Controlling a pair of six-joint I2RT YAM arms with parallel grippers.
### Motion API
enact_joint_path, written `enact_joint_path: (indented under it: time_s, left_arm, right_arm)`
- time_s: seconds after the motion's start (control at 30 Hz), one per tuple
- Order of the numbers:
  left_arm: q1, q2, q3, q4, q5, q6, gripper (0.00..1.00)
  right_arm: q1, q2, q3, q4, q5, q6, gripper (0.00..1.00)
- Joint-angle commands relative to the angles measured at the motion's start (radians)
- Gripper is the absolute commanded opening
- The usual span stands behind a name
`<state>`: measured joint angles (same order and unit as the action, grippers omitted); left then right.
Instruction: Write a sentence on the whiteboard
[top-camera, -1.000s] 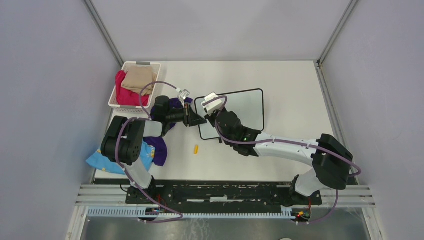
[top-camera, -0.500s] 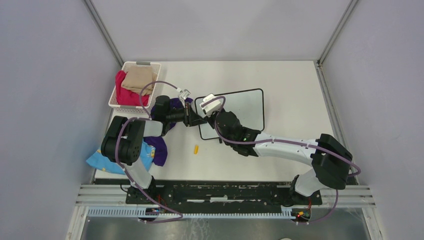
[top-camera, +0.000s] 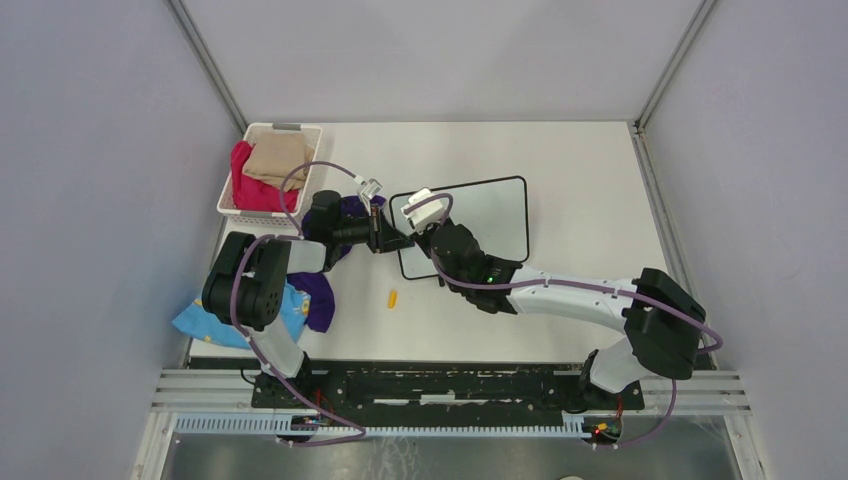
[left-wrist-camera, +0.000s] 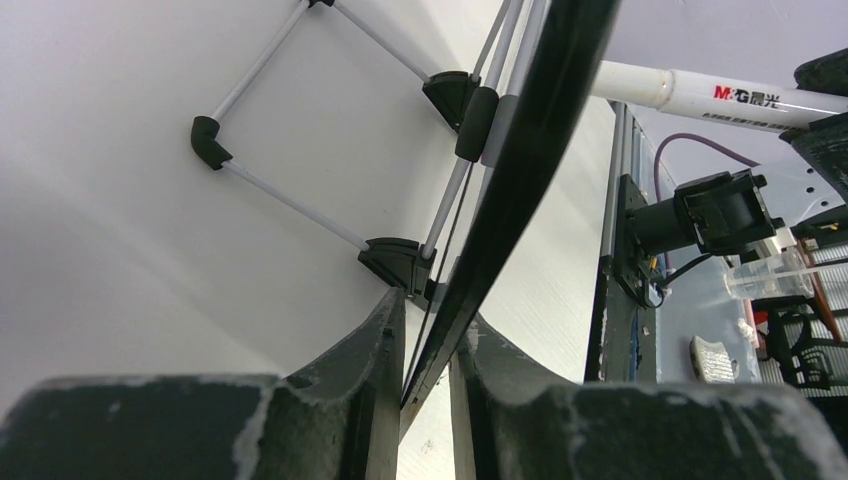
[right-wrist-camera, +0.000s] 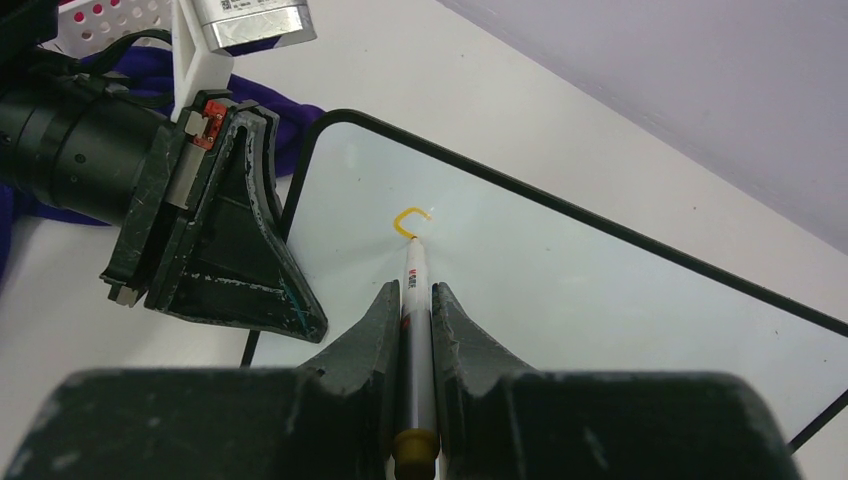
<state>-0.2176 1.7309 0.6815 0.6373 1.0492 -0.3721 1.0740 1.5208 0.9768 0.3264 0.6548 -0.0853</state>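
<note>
The whiteboard stands tilted on the table, with its black frame edge-on in the left wrist view. My left gripper is shut on the board's left edge. My right gripper is shut on a white marker, and its tip touches the board face. Of the sentence, only a small orange hook-shaped stroke shows at the marker tip; no whole word is there. The marker also shows in the left wrist view.
A white basket with red and tan cloth stands at the back left. Purple cloth and blue cloth lie by the left arm. The marker's orange cap lies on the table in front of the board. The board's wire feet show behind it.
The right gripper with the marker has shifted very slightly over the board's left part. The left gripper keeps its hold on the board edge.
</note>
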Motion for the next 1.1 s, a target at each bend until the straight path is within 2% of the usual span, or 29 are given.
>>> enact_joint_path:
  time_s: [0.0,0.43,0.63,0.87,1.07]
  left_arm:
    - [-0.017,-0.013,0.007,-0.058,-0.022,0.048,0.27]
    - [-0.022,-0.016,0.011,-0.067,-0.025,0.055,0.27]
    - [-0.025,-0.019,0.012,-0.078,-0.027,0.063,0.27]
    - [-0.028,-0.022,0.013,-0.095,-0.031,0.074,0.27]
    - [-0.028,-0.022,0.016,-0.102,-0.033,0.081,0.27]
  right_arm:
    - [-0.007,-0.025,-0.013,-0.025,0.057,0.011,0.0]
    - [-0.005,-0.028,-0.032,-0.071,-0.039,0.034,0.0]
    - [-0.005,-0.026,-0.023,-0.037,-0.109,0.046,0.0]
    - [-0.003,-0.029,-0.013,-0.008,-0.122,0.053,0.0]
    - [-0.003,-0.145,-0.102,0.02,-0.149,0.05,0.0]
